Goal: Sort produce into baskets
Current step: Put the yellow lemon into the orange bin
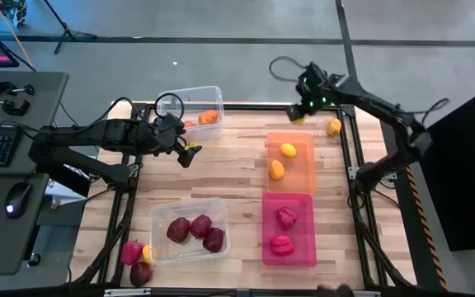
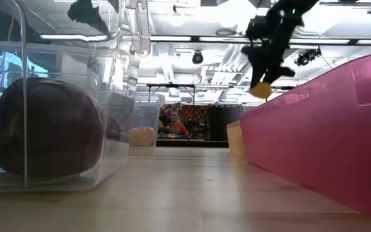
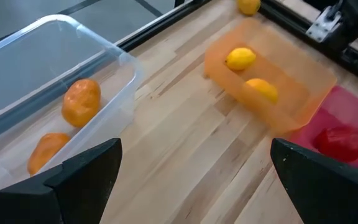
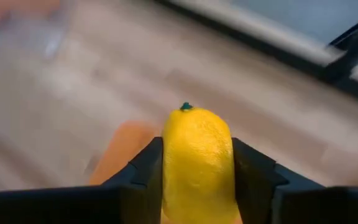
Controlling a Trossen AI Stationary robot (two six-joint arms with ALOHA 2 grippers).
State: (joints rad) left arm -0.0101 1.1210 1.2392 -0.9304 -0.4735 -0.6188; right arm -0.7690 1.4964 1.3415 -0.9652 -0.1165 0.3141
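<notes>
My right gripper [image 1: 299,111] hangs above the table's far edge, just beyond the orange basket [image 1: 303,183], shut on a yellow lemon [image 4: 197,158]. My left gripper [image 1: 190,153] stands open in the air near the far clear basket [image 1: 190,97], which holds orange pieces [image 3: 81,101]. Two yellow pieces [image 1: 288,149] lie in the orange basket. The pink basket [image 1: 303,247] holds two red pieces [image 1: 286,217]. In the near clear basket [image 1: 162,213] lie three maroon pieces [image 1: 199,225]. Another yellow piece [image 1: 334,126] rests on the table at the far right. My right gripper pinches the lemon's two long sides [image 4: 169,163] between its fingers [image 4: 143,169], which slant down from above and lie across it. The lemon's green stem tip [image 4: 186,106] sticks out past the fingertips. The lemon hangs clear of the table [image 2: 260,90].
A pink-red piece [image 1: 130,252], a small yellow one [image 1: 147,252] and a maroon one [image 1: 141,274] lie at the near left corner. A black frame [image 1: 358,177] runs along the table's right side. Bare wood [image 1: 229,169] lies between the baskets.
</notes>
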